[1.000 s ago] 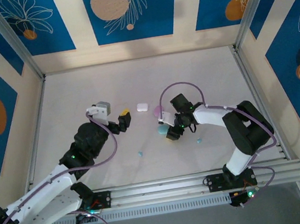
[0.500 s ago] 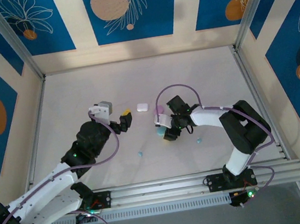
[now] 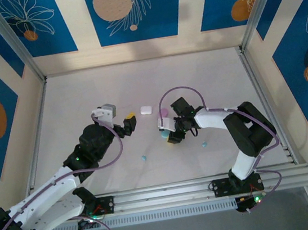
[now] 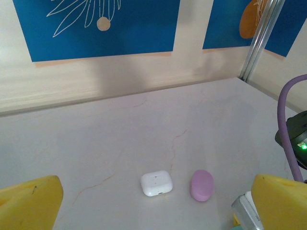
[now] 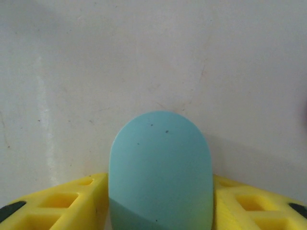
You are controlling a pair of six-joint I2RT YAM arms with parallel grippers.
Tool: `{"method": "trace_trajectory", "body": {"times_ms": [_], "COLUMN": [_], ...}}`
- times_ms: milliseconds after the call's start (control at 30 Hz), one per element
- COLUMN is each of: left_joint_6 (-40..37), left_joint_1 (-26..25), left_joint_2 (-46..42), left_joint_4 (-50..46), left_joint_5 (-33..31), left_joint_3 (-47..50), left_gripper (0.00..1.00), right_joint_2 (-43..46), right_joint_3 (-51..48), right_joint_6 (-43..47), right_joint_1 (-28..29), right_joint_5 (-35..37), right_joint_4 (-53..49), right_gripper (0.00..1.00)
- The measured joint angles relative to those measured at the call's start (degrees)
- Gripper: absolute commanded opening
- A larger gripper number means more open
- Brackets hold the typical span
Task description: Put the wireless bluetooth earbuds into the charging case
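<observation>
- Left arm (image 3: 66,177): reaches from the near-left corner on a diagonal towards mid-table, with its forearm raised high.
- The left gripper (image 3: 129,122) hovers just left of the white charging case (image 4: 156,183), slightly nearer the bases. It does not touch the case.
- Left pincer is spread wide and holds nothing. In the wrist view its yellow fingers (image 4: 33,201) sit at the two bottom corners, with the white charging case lying shut between them further out.
- Right arm (image 3: 248,136): rises from its base, folds sharply at the elbow, and the forearm runs left across the table.
- The right gripper (image 3: 169,135) sits right of the white charging case and nearer the bases.
- Right pincer is closed on the teal charging case (image 5: 160,167). Its yellow fingers (image 5: 67,201) lie against both sides with no gap visible.
- I cannot tell whether the teal charging case rests on the table.
- The pink charging case (image 4: 202,185) is shut and lies just right of the white charging case, not touching it.
- One teal earbud (image 3: 144,157) lies loose on the table, well nearer the bases than the white charging case.
- A second teal earbud (image 3: 204,144) lies further right, past the right gripper.
- The table (image 3: 82,90) is pale with faint crack-like veins.
- An aluminium rail (image 3: 164,193) at the near edge carries the bases.
- The walls are cream with blue panels (image 3: 133,10) bearing white leaf outlines and orange discs. Metal posts (image 3: 14,45) stand at the corners.
</observation>
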State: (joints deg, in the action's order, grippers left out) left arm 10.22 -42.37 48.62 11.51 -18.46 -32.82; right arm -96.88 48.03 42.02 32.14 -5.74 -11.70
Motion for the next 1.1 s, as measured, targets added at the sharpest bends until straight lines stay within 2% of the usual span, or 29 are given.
{"method": "trace_trajectory", "body": {"times_ms": [167, 333, 467, 667, 833, 1100], "left_joint_6": [0.00, 0.22, 1.07, 1.75, 2.16, 6.25], "left_joint_1": [0.00, 0.15, 0.44, 0.68, 0.74, 0.74], "left_joint_2": [0.94, 1.95, 4.09, 9.42, 13.94, 20.59], "left_joint_4": [-0.02, -0.33, -0.57, -2.75, -3.67, -3.85], "left_joint_5": [0.26, 0.90, 3.26, 12.55, 22.10, 31.76], "left_joint_3": [0.00, -0.52, -2.14, -7.67, -12.44, -16.72], "left_gripper": [1.00, 0.99, 0.97, 0.98, 0.97, 0.84], "right_joint_2": [0.15, 2.47, 9.14, 19.71, 24.39, 30.21], "right_joint_3": [0.09, 0.04, -0.04, -0.87, -2.51, -5.09], "right_joint_6": [-0.96, -3.43, -7.80, -13.42, -15.58, -16.98], "right_joint_1": [0.09, 0.11, 0.28, 0.26, 0.28, 0.28], "right_joint_5": [-0.09, 0.33, 0.31, -1.49, -2.97, -5.05], "right_joint_4": [-0.59, -1.29, 0.68, 8.63, 12.59, 15.65], "right_gripper": [0.37, 0.31, 0.31, 0.31, 0.31, 0.31]}}
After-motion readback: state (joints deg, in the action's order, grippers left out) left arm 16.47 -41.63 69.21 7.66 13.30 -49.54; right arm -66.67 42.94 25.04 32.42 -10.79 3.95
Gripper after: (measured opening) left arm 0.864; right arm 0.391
